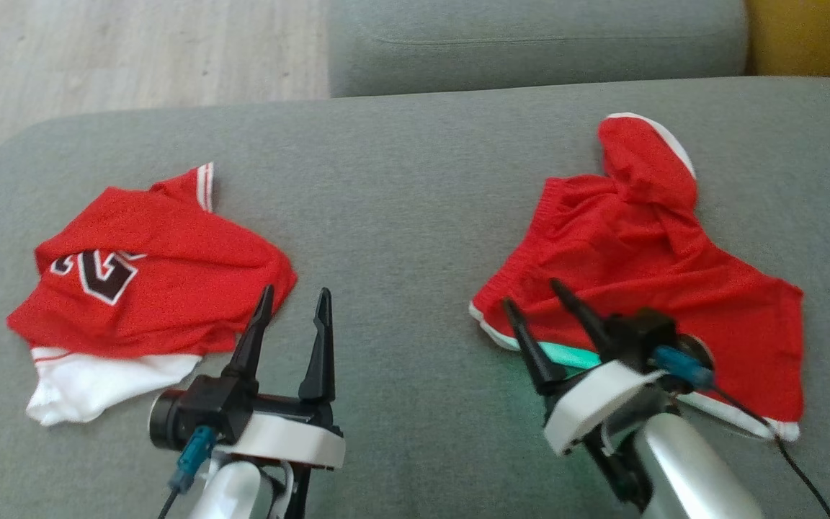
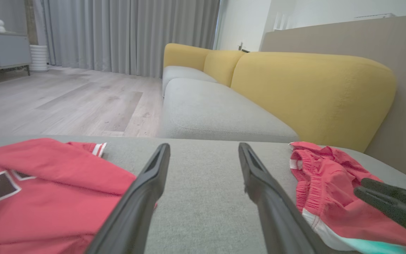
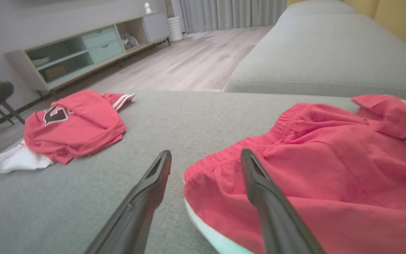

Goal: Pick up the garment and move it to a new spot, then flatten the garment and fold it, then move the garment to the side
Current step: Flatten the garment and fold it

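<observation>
Right pincer (image 1: pixel 530 293): fingers spread, gripping nothing, tips poised at the near-left edge of the red shorts (image 1: pixel 638 267), which lie rumpled on the right of the grey cushion (image 1: pixel 400 216). Left pincer (image 1: pixel 296 290): spread, empty, just beside the red jersey (image 1: pixel 163 267).

Open cushion (image 1: pixel 400 216) between jersey (image 1: pixel 163 267) and shorts (image 1: pixel 638 259)

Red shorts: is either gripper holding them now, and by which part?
Nothing is held. The right gripper stands open over the edge of the shorts; the left gripper is open over the sofa beside the jersey.
</observation>
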Motion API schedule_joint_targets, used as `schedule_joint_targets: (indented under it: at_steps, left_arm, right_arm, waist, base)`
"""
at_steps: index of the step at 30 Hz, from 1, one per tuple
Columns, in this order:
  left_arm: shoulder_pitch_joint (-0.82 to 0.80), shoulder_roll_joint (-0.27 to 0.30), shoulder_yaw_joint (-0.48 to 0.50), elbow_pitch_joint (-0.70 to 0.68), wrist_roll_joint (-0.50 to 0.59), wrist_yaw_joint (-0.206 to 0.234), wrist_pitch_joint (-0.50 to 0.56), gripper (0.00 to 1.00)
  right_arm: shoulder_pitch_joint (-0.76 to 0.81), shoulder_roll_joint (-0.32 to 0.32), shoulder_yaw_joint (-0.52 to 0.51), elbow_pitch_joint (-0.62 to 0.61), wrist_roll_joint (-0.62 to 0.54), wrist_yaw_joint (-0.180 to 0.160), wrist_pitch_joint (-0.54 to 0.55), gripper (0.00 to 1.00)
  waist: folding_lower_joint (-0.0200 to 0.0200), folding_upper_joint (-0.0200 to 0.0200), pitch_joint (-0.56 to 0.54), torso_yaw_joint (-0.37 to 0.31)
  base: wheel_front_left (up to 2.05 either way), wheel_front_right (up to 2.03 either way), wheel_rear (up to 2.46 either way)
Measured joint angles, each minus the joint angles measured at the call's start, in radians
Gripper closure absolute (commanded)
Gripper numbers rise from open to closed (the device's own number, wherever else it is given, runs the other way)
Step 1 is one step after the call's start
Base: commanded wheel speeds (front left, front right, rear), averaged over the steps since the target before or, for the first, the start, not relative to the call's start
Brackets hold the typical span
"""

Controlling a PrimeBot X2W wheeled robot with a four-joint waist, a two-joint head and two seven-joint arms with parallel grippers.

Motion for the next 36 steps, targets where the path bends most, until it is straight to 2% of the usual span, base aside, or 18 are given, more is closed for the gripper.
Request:
schedule_joint_targets:
  at_steps: [3, 8, 13, 18, 24, 30, 36]
  left_arm:
    - [0.000, 0.000, 0.003, -0.001, 0.000, -0.008, 0.000, 0.00]
    - [-0.001, 0.000, 0.014, -0.012, 0.000, -0.010, 0.000, 0.00]
    - [-0.004, 0.000, 0.014, -0.011, 0.000, -0.026, 0.000, 0.00]
    - [-0.013, 0.000, 0.014, 0.004, -0.002, -0.038, 0.000, 0.00]
    - [-0.047, 0.000, -0.006, 0.056, 0.002, -0.095, 0.000, 0.00]
    - [-0.116, 0.032, -0.137, 0.176, 0.012, -0.150, 0.050, 0.00]
    - [-0.214, 0.091, -0.270, 0.230, -0.014, -0.151, 0.100, 0.00]
  right_arm:
    - [0.040, 0.001, -0.078, -0.068, -0.025, 0.000, -0.030, 0.00]
    - [0.107, 0.002, -0.295, -0.151, -0.101, 0.000, -0.110, 0.00]
    - [0.184, 0.004, -0.428, -0.175, -0.119, 0.000, -0.150, 0.00]
    - [0.245, 0.011, -0.455, -0.152, -0.119, 0.000, -0.163, 0.00]
    - [0.230, 0.011, -0.468, -0.149, -0.089, 0.000, -0.176, 0.00]
    - [0.203, 0.011, -0.475, -0.148, -0.089, 0.000, -0.180, 0.00]
    - [0.198, 0.011, -0.478, -0.141, -0.084, 0.000, -0.180, 0.00]
  waist:
    - [0.0000, 0.0000, -0.002, -0.026]
    - [0.0000, 0.0000, 0.002, -0.076]
    - [0.0000, 0.0000, 0.018, -0.129]
    - [0.0000, 0.0000, 0.037, -0.172]
    - [0.0001, 0.0000, 0.059, -0.198]
    - [0.0001, 0.0000, 0.079, -0.207]
    - [0.0002, 0.0000, 0.101, -0.219]
  base:
    - [0.00, 0.00, 0.00]
    - [0.00, 0.00, 0.00]
    - [0.00, 0.00, 0.00]
    - [0.00, 0.00, 0.00]
    - [0.00, 0.00, 0.00]
    - [0.00, 0.00, 0.00]
    - [0.00, 0.00, 0.00]
